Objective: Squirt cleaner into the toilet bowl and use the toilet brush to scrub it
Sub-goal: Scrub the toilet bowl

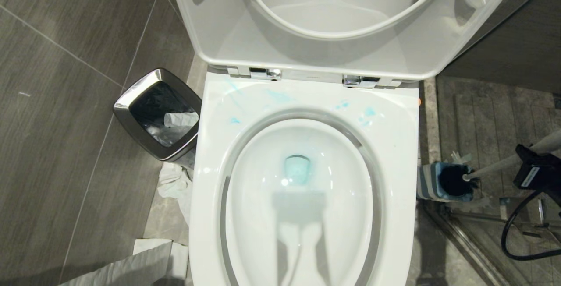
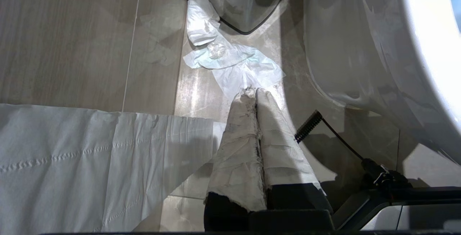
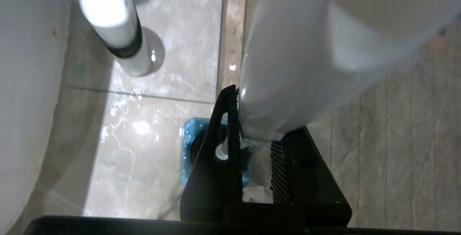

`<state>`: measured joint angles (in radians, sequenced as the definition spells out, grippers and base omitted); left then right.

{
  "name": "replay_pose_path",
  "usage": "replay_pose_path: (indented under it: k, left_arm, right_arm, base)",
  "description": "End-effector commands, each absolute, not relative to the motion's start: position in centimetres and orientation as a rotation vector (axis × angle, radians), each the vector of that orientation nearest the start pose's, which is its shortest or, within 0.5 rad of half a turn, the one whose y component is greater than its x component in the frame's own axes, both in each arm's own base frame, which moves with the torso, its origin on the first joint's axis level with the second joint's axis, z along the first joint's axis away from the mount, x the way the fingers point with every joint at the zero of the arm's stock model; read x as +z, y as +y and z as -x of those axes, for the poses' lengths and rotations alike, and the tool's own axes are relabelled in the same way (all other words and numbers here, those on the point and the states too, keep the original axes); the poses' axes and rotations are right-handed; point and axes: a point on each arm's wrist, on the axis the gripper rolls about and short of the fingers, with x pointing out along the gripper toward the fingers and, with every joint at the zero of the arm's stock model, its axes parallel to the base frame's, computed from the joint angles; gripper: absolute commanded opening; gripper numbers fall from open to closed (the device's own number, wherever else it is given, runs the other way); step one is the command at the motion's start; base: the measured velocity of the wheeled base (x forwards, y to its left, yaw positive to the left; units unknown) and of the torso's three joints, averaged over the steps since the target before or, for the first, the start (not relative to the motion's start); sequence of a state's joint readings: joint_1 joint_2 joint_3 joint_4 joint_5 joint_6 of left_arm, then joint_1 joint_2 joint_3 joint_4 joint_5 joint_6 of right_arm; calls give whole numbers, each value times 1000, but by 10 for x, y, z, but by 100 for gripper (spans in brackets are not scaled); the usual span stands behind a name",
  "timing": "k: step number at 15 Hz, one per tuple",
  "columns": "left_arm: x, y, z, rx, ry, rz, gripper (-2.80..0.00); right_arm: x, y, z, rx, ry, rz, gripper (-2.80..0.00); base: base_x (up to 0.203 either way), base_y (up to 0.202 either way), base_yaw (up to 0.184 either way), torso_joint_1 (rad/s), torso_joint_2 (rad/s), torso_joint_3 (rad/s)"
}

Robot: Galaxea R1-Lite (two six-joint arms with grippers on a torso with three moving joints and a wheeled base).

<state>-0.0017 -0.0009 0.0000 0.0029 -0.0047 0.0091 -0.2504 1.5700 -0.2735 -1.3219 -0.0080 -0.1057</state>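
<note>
Right gripper [image 3: 252, 145] is clamped tight on the toilet brush [image 3: 306, 55] handle, head down in its blue holder [image 1: 431, 181] beside the toilet bowl [image 1: 394, 154], so squirting looks done (turquoise smears, cleaner [image 3: 111, 22] on the floor), scrubbing not yet started.

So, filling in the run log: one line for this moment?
right gripper: shut on toilet brush, head in holder | left gripper: shut, idle near floor | toilet bowl: blue cleaner streaks
</note>
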Motion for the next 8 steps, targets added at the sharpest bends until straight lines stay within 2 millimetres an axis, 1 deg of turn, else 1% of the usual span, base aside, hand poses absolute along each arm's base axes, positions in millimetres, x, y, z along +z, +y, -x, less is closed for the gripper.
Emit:
replay_pose_path:
  k: [1,2,5,7,8]
  left_arm:
    - [75,0,23,-6,5,-9,-280]
    - [75,0,23,-6,5,-9,-280]
    - [75,0,23,-6,4,-9,-280]
    - [75,0,23,-6,5,-9,-280]
    - [75,0,23,-6,5,-9,-280]
  right_arm:
    - [165,-50,-196,-236,-67,117,-280]
    - [166,-47,-188,-194,-77,121,-280]
    - [179,-41,-172,-126,-143,135,-280]
    - [188,-39,-165,-110,-144,130,-280]
    - [197,-39,-164,-107,-140,121,-280]
  base:
    - [0,0,0,0,0,0]
    - [0,0,0,0,0,0]
    - [0,0,0,0,0,0]
    - [0,0,0,0,0,0]
    - [0,0,0,0,0,0]
